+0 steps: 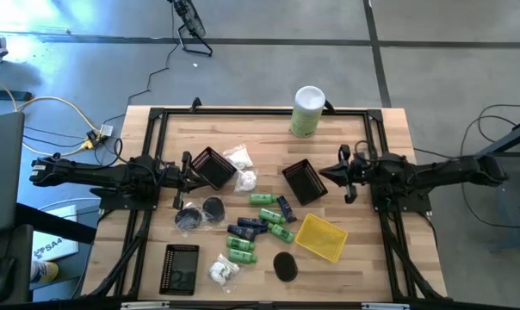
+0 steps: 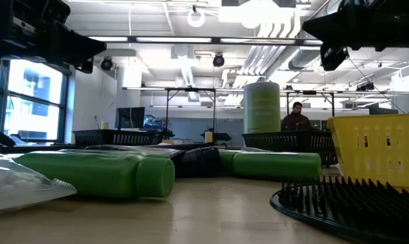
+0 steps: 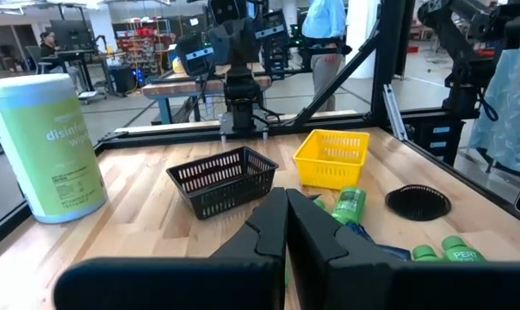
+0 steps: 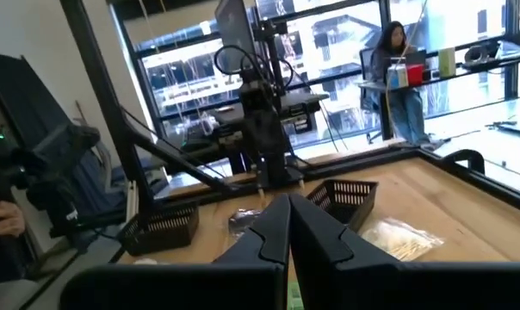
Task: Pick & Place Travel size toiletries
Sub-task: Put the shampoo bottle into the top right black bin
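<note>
The small bright green plastic bottles [image 1: 262,199], dark navy tubes [image 1: 247,228] and white crinkly packets [image 1: 239,158] are lying scattered mid-table between the black mesh basket [image 1: 305,182] and yellow mesh basket [image 1: 321,238]. The left gripper [image 1: 187,168] and right gripper [image 1: 343,175] are hanging clenched and empty either side; closely packed items are risking a double grab or a rolling bottle.

Bright green bottles [image 1: 262,198], navy tubes [image 1: 247,227], black discs [image 1: 285,265] and white packets [image 1: 239,158] lie among black baskets [image 1: 304,182] and a yellow basket [image 1: 321,237] on pale striped wood [image 1: 372,258].

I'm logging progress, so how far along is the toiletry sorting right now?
Nothing looks done: the yellow basket looks empty, and the green bottles, navy tubes, black discs and white packets lie loose on the table. Nothing is in hand: the left gripper and right gripper are shut and empty. All the placing remains.
</note>
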`<move>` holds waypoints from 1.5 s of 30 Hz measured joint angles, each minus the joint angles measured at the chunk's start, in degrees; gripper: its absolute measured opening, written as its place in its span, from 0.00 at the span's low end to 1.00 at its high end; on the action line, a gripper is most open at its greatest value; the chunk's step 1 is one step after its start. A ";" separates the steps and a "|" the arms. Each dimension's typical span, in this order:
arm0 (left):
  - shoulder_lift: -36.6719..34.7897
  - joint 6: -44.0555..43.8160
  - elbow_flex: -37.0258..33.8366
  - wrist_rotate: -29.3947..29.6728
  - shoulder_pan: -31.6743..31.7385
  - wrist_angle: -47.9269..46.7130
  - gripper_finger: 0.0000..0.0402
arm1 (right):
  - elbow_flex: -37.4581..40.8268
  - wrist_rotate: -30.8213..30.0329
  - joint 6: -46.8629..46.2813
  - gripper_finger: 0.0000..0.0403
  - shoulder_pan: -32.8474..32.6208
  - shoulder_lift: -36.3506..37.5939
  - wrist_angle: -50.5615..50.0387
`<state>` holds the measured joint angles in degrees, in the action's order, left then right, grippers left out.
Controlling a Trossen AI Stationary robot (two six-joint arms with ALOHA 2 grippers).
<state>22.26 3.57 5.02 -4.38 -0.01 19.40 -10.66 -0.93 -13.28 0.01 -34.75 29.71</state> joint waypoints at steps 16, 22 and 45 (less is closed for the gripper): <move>0.00 -0.15 0.02 -0.02 -0.01 0.00 0.00 | -16.83 0.02 2.01 0.00 -0.02 -19.70 -10.29; 0.00 -0.85 0.04 -0.04 0.00 0.00 0.00 | -23.56 1.24 5.96 0.00 -0.02 -26.38 -14.01; 0.00 -0.87 0.07 -0.04 0.00 0.11 0.00 | -51.24 1.07 6.05 0.00 0.00 -49.83 -41.07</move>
<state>22.26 2.70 5.08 -4.43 -0.01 19.51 -61.90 0.14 -7.22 0.01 -84.57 -11.36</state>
